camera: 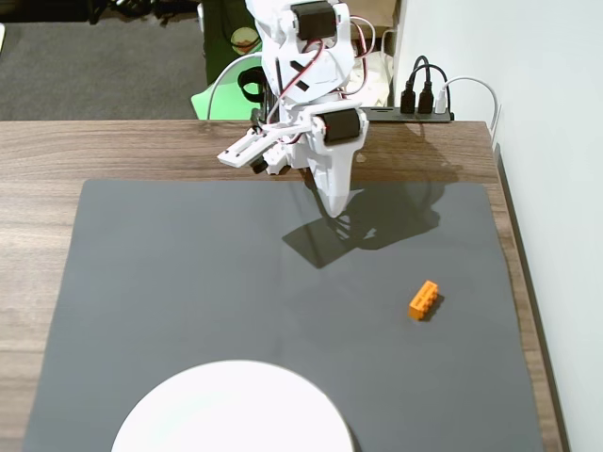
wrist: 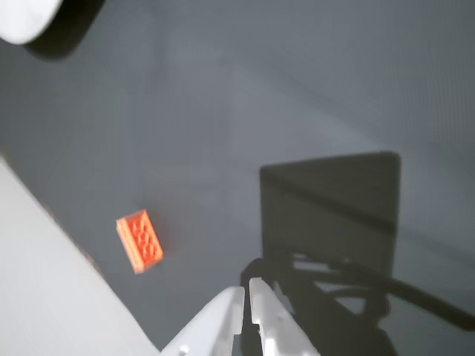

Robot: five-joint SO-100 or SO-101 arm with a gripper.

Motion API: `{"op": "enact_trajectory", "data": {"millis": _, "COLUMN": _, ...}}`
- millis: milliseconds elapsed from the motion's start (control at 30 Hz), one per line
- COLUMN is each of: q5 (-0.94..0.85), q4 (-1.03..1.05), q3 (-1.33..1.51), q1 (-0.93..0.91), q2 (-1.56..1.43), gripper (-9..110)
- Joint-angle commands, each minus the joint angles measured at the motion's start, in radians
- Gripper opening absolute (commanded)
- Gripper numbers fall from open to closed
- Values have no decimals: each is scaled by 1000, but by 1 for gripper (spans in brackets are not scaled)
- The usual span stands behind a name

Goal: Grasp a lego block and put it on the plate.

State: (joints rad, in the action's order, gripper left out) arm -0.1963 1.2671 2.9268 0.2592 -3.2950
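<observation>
The orange lego block (camera: 423,300) lies on the dark grey mat, right of centre in the fixed view. The wrist view shows it as the lego block (wrist: 139,241), studs up, left of the fingertips. The white plate (camera: 231,410) sits at the mat's near edge, cut off by the frame; a sliver of the plate (wrist: 26,16) shows top left in the wrist view. My white gripper (camera: 339,206) points down over the far part of the mat, well away from the block. In the wrist view the gripper (wrist: 247,287) has its jaws together and holds nothing.
The grey mat (camera: 188,282) covers most of a wooden table (camera: 47,151). A power strip with plugs (camera: 424,105) sits at the table's far edge by a white wall (camera: 556,141) on the right. A green object (camera: 226,94) lies behind the arm.
</observation>
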Motion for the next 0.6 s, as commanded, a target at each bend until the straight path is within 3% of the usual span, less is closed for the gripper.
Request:
{"op": "enact_trajectory", "data": {"millis": 0, "q5": -14, "q4": 0, "q3": -5, "q1": 3, "q2": 2, "gripper": 1}}
{"op": "enact_trajectory", "data": {"millis": 333, "q5": -83, "q4": -34, "q3": -15, "q1": 61, "q2": 78, "gripper": 1}}
{"op": "enact_trajectory", "data": {"millis": 567, "q5": -133, "q4": -143, "q3": -75, "q1": 77, "q2": 313, "gripper": 1}}
